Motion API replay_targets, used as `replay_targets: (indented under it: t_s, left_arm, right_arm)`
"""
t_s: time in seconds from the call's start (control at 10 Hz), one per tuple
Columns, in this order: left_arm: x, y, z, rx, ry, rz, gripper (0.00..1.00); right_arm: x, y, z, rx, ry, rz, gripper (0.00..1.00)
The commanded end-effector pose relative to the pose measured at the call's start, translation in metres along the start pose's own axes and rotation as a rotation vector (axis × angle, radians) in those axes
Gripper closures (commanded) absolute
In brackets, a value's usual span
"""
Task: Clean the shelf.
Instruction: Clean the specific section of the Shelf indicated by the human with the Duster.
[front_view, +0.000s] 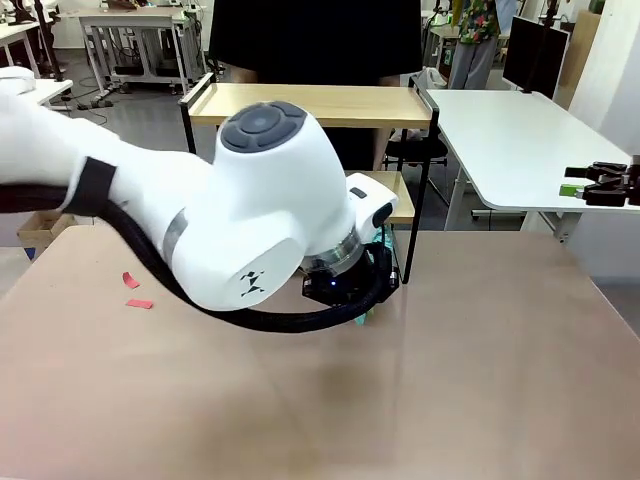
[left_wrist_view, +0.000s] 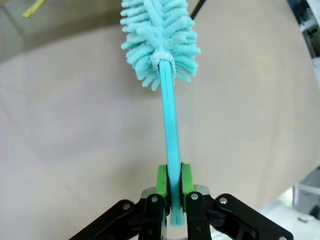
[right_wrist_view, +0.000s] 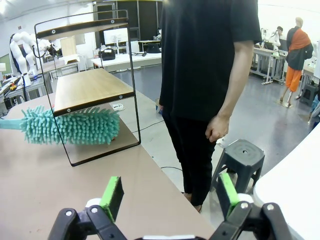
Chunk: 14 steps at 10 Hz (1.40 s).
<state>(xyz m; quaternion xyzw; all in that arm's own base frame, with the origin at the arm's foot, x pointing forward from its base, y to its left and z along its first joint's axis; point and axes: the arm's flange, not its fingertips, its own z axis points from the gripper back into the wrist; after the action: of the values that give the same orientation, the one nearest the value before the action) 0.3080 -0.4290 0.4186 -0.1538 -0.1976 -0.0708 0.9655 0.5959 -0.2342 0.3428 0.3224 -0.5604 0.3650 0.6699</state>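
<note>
- The brown counter (front_view: 480, 380) carries the job. The shelf (right_wrist_view: 90, 87) stands at its far edge near the middle, right in front of a person (right_wrist_view: 210, 60) who stands by with one arm hanging and no hand on anything.
- The shelf is upright on its black frame, and both wooden boards are bare of clutter. I can make out no dust or marks on them, so I cannot tell which boards are already wiped.
- The left arm (front_view: 250, 220) reaches across the middle to the foot of the shelf, hiding much of the lower tier in the front view.
- The turquoise duster (right_wrist_view: 70, 127) lies nearly level, with its fluffy head inside the frame, beneath the lower board and just over the counter. I cannot tell whether it touches the board's underside.
- The left tool (left_wrist_view: 172, 186) is pressed together on the duster's flat handle near its end, a green pad on either side.
- The right tool (right_wrist_view: 170, 195) hangs off to the robot's right, well apart from the shelf, jaws spread and holding nothing.
- Two red scraps (front_view: 135, 290) lie on the counter at the robot's left, well away from the shelf.
- Judgement: cleaning is under way — the lowest space is the part in hand. The tops of the two boards look like what is left — nothing shows them done.
</note>
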Motion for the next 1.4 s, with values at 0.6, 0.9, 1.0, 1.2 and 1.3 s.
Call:
replay_targets:
  t_s: [0.6, 0.9, 1.0, 1.2, 1.3]
  left_arm:
    - [0.027, -0.041, -0.084, 0.018, -0.064, 0.077, 0.86]
    - [0.026, -0.041, -0.102, 0.037, -0.003, 0.073, 0.86]
    - [0.029, -0.04, -0.1, 0.064, -0.004, 0.116, 0.86]
    - [0.023, -0.028, -0.092, 0.027, -0.005, 0.062, 0.86]
    - [0.023, -0.032, -0.099, 0.039, 0.01, 0.073, 0.86]
  right_arm:
    - [0.003, 0.001, -0.001, 0.003, -0.001, 0.005, 0.0]
    - [0.003, 0.001, -0.001, 0.003, -0.001, 0.005, 0.0]
    - [0.003, 0.001, -0.001, 0.003, -0.001, 0.005, 0.0]
    - [0.003, 0.001, -0.001, 0.003, -0.001, 0.005, 0.0]
    - [0.003, 0.001, -0.001, 0.003, -0.001, 0.005, 0.0]
